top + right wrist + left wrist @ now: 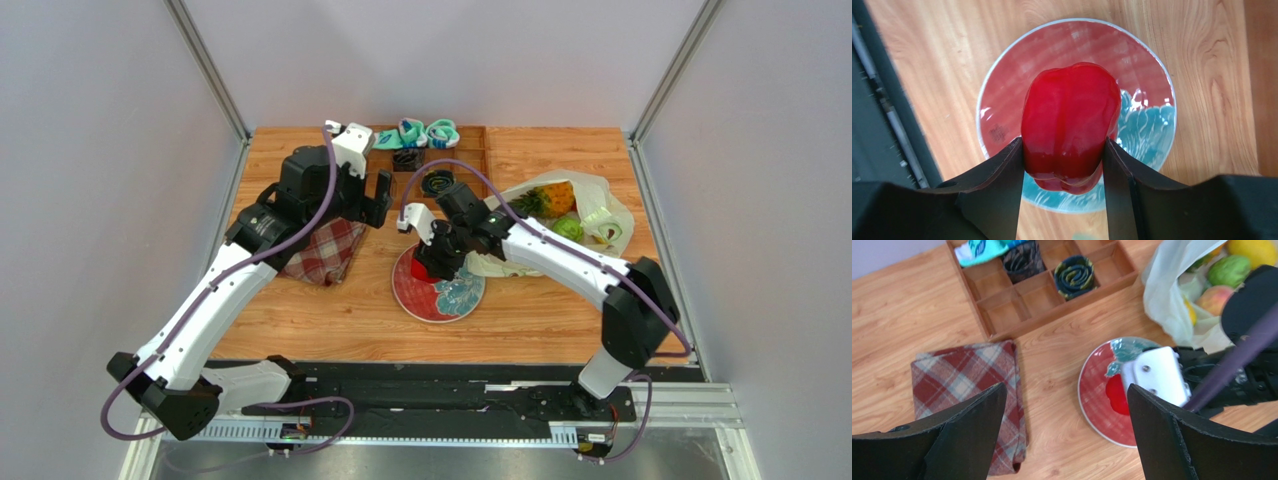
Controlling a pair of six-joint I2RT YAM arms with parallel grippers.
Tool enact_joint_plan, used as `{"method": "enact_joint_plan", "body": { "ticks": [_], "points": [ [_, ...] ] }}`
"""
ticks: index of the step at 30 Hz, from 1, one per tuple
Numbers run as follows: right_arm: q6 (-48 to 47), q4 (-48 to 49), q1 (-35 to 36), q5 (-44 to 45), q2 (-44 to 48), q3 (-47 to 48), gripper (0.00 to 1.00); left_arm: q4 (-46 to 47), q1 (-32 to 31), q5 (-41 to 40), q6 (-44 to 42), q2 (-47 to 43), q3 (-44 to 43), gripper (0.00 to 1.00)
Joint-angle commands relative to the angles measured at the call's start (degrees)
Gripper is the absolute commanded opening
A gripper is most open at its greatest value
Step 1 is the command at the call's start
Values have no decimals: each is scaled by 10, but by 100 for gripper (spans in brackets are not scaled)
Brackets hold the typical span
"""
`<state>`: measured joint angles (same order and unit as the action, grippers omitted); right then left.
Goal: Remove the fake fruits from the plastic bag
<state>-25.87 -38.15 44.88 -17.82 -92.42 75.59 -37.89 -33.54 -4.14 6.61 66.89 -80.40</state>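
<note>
Overhead, the right gripper hangs over the plate. The plastic bag, with fake fruits inside, lies just right of the plate.

At the left wrist, the left gripper stands wide open and empty, left of the plate.

At the right wrist, the jaws are half closed on the red bell pepper, above the plate.

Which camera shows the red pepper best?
The right wrist view: the red pepper fills the middle, pinched by the right gripper over the plate. The left wrist view shows only a red sliver beside that gripper; the top view, a tiny red patch.
</note>
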Motion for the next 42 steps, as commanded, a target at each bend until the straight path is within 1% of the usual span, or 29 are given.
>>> {"method": "enact_joint_plan", "body": {
  "ticks": [1, 4, 6, 7, 8, 10, 11, 12, 14, 15, 16, 18, 19, 20, 21, 22, 23, 24, 25, 26, 27, 28, 31, 33, 36, 37, 40, 42],
  "points": [
    [3, 80, 10, 38, -56, 58, 20, 7, 1, -25, -29, 14, 22, 99],
    [3, 109, 29, 87, -89, 60, 24, 11, 1, -15, -24, 22, 22, 99],
    [6, 115, 40, 84, -105, 56, 40, 13, 1, -4, -21, 29, 19, 99],
    [7, 107, 43, 78, -109, 55, 50, 13, 1, -2, -17, 32, 15, 99],
    [6, 93, 51, 68, -112, 57, 65, 13, 2, 0, -16, 37, 12, 99],
    [3, 52, 52, 19, -106, 61, 75, 10, 1, 3, -11, 40, 6, 99],
    [5, 44, 52, 9, -96, 61, 88, 8, 2, 2, -9, 43, 4, 99],
    [17, 34, 51, -2, -79, 65, 90, 6, 2, -4, -6, 44, 2, 99],
    [27, -18, 47, -18, -63, 97, 92, 5, 6, -35, 15, 47, 1, 99],
    [41, -31, 43, -26, -57, 107, 92, 2, 8, -92, 30, 49, 0, 99],
    [54, -39, 39, -24, -32, 115, 92, 0, 11, -114, 53, 52, -4, 99],
    [73, -53, 17, -35, -7, 136, 91, -5, 21, -142, 64, 62, -10, 99],
    [86, -62, 8, -34, 6, 145, 90, -8, 23, -144, 74, 68, -19, 99],
    [89, -67, -8, -27, 28, 152, 87, -10, 27, -141, 78, 77, -22, 99],
    [90, -71, -17, -11, 36, 159, 85, -11, 27, -121, 81, 84, -26, 99],
    [83, -82, -41, -6, 45, 159, 80, -12, 27, -107, 82, 95, -29, 99],
    [75, -86, -54, 2, 59, 157, 68, -16, 28, -80, 84, 102, -32, 98],
    [70, -89, -66, 36, 65, 139, 62, -17, 28, -67, 86, 108, -33, 98],
    [65, -89, -100, 52, 70, 129, 59, -17, 28, -56, 91, 118, -34, 97],
    [61, -90, -121, 52, 74, 118, 54, -17, 28, -37, 93, 122, -34, 96],
    [57, -91, -138, 56, 73, 106, 52, -17, 28, -27, 95, 125, -33, 96],
    [45, -103, -167, 63, 68, 91, 48, -15, 28, -20, 93, 128, -32, 95],
    [28, -117, -199, 79, 37, 67, 44, -8, 28, -10, 87, 128, -27, 95],
    [22, -111, -206, 103, 4, 56, 44, -4, 28, -15, 79, 127, -22, 95],
    [17, -86, -215, 108, -44, 51, 49, -3, 28, -24, 71, 126, -15, 95],
    [15, -73, -216, 112, -56, 52, 56, -2, 28, -24, 68, 123, -9, 95],
    [20, -61, -219, 147, -110, 80, 72, 0, 28, -28, 57, 113, 2, 95],
    [21, -59, -225, 158, -137, 104, 75, 4, 28, -28, 50, 109, 8, 96]
  ]
}}
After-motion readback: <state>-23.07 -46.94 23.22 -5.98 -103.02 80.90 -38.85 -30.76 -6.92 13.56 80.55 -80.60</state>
